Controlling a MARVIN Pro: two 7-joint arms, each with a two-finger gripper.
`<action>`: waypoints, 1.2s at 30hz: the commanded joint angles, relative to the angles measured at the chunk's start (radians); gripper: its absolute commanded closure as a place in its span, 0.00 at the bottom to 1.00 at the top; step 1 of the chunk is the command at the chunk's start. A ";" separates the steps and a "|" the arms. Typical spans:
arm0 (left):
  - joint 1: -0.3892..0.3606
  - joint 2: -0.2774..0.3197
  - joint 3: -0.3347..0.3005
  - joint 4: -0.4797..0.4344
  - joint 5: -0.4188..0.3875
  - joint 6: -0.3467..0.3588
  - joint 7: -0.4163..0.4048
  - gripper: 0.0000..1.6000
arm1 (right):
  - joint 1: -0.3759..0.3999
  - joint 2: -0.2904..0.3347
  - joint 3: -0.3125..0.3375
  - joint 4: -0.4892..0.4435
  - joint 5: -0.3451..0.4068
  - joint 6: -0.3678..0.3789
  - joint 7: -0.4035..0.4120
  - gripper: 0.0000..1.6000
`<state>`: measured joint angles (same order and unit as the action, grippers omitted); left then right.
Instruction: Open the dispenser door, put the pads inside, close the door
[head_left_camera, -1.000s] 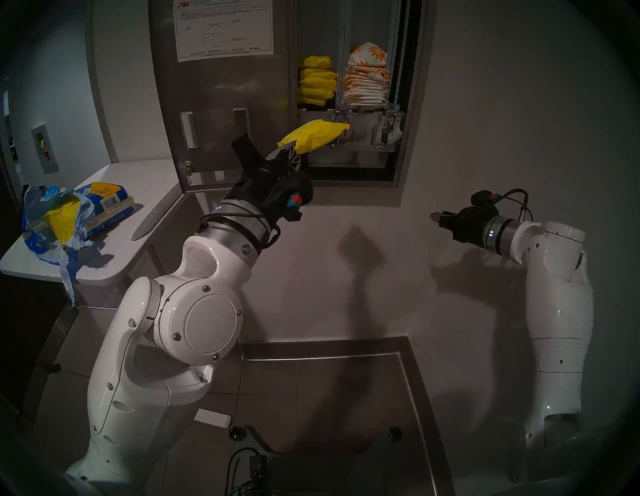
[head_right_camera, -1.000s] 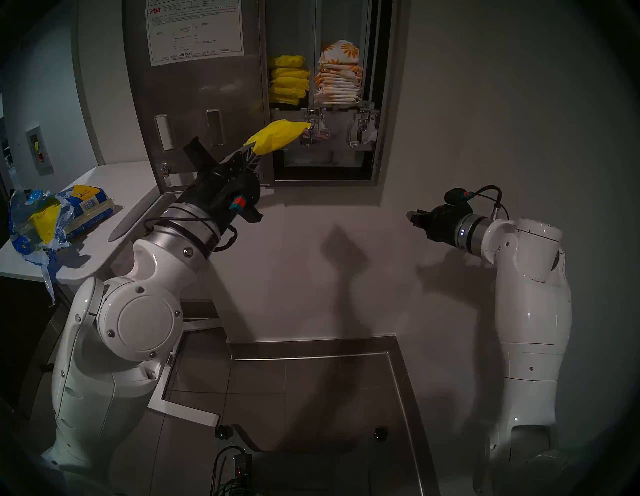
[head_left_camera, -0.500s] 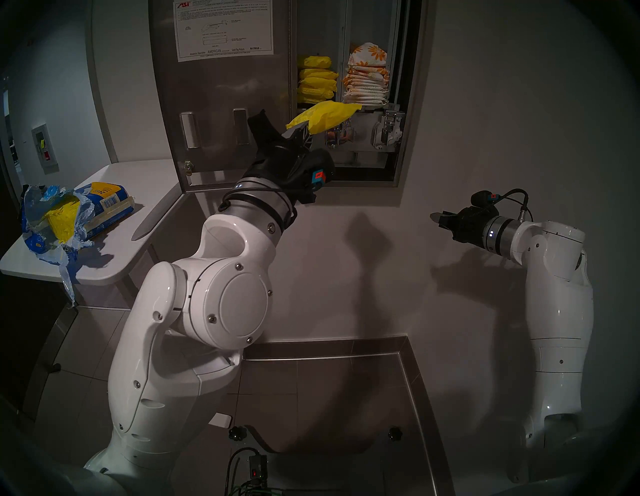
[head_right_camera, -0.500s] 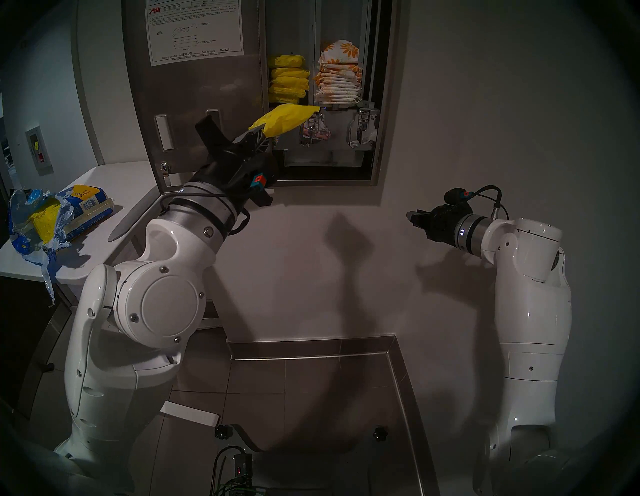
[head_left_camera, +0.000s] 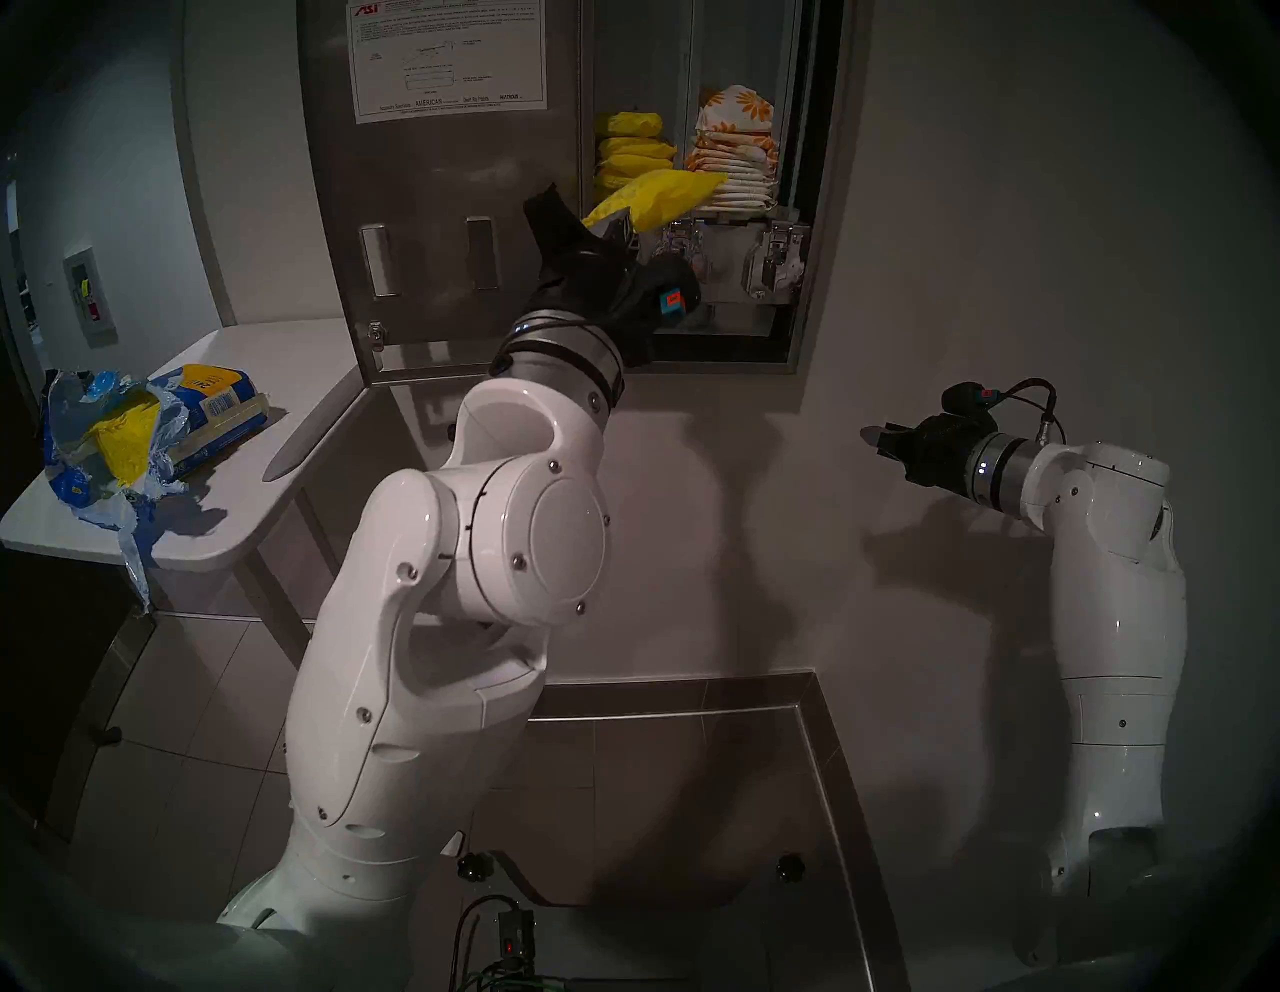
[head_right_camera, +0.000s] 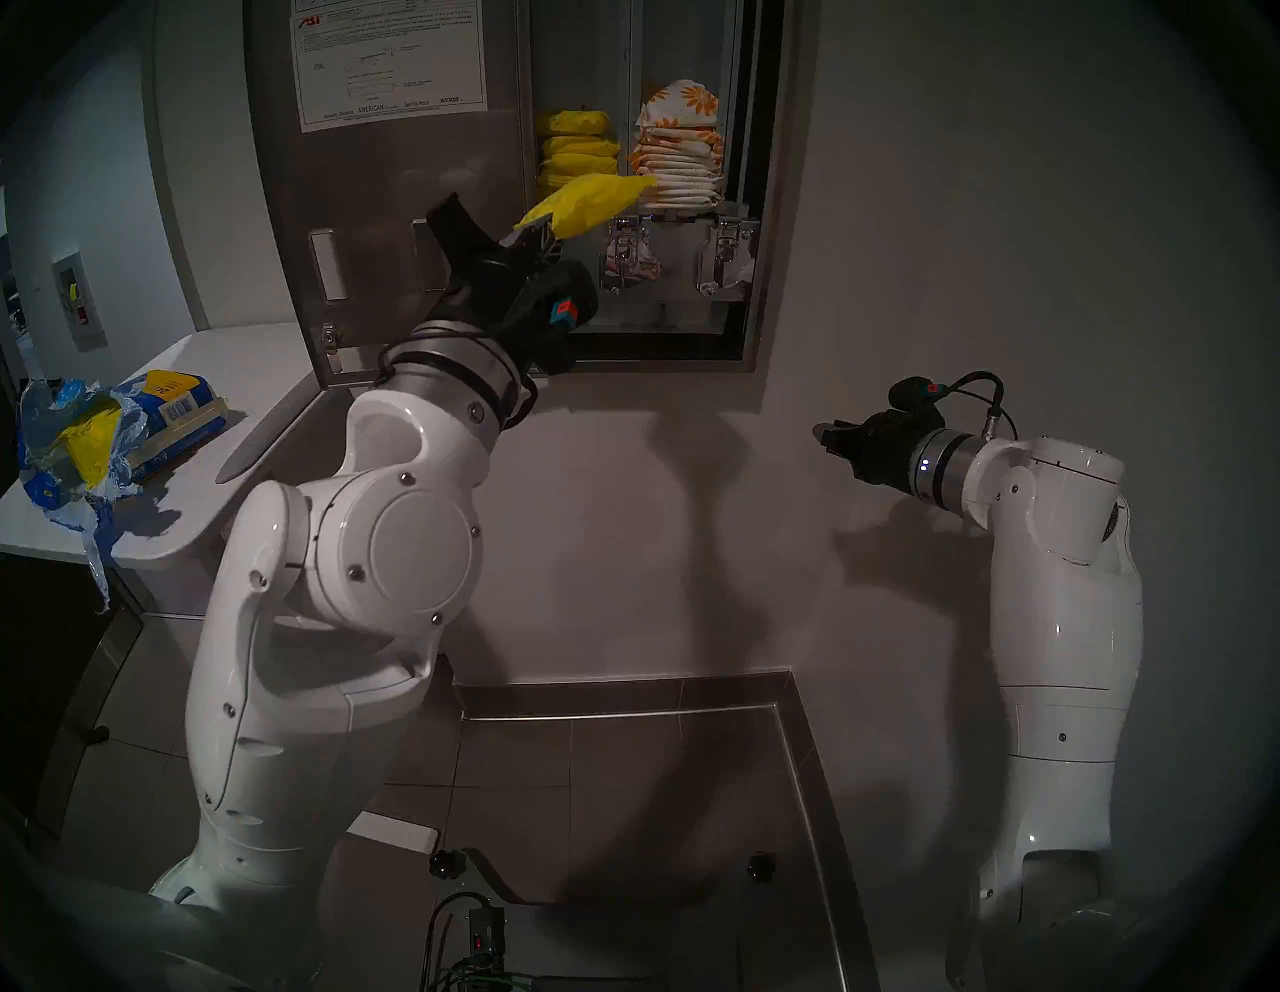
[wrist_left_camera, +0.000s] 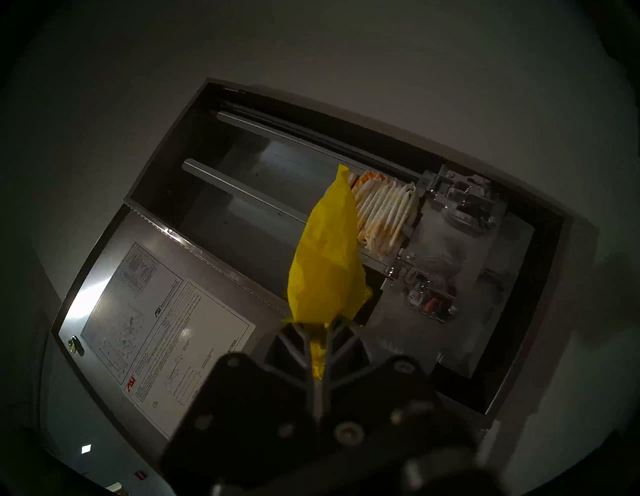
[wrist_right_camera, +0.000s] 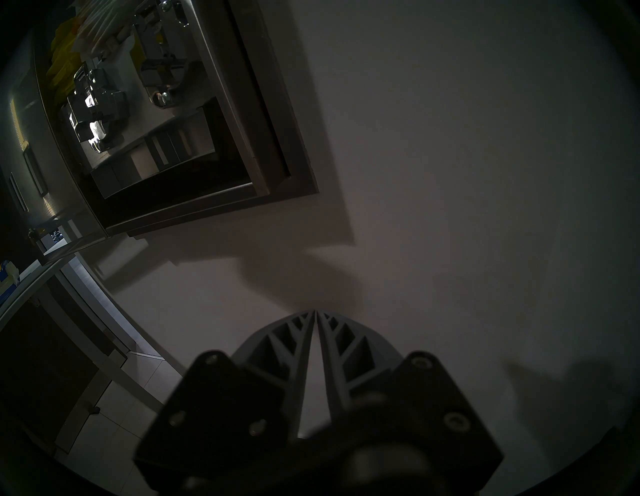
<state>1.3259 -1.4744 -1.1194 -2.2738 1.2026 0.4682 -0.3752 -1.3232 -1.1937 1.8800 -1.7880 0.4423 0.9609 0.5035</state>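
Upper centre of the head view, the left gripper (head_left_camera: 618, 223) pinches one yellow pad (head_left_camera: 658, 197) by its tail end, so the free length points into the open cabinet, just before the yellow stack (head_left_camera: 634, 156) in the left column. Beside it the dispenser door (head_left_camera: 443, 208) hangs swung wide to the left, leaving the columns reachable. At right, the right gripper (wrist_right_camera: 316, 313) waits pressed nearly together, empty, probably kept clear for closing the door.

Bright yellow soft pad packets (head_left_camera: 634, 149); white packets printed with orange flowers (head_left_camera: 735, 149); brushed-steel grey door (head_left_camera: 443, 208) with white sheet (head_left_camera: 447, 55); torn blue-and-yellow plastic pack (head_left_camera: 138, 433).
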 joint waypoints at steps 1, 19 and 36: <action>-0.100 -0.101 -0.024 0.003 0.055 -0.008 0.016 1.00 | 0.024 0.006 0.002 -0.023 0.002 -0.005 0.002 0.67; -0.248 -0.272 -0.074 0.106 0.139 -0.046 -0.003 1.00 | 0.026 0.007 0.002 -0.023 0.003 -0.005 0.002 0.67; -0.380 -0.417 -0.136 0.236 0.219 -0.099 -0.061 1.00 | 0.028 0.007 0.001 -0.027 0.003 -0.004 0.001 0.67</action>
<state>1.0483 -1.8072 -1.2365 -2.0478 1.3847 0.3944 -0.4254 -1.3231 -1.1931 1.8797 -1.7863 0.4434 0.9609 0.5035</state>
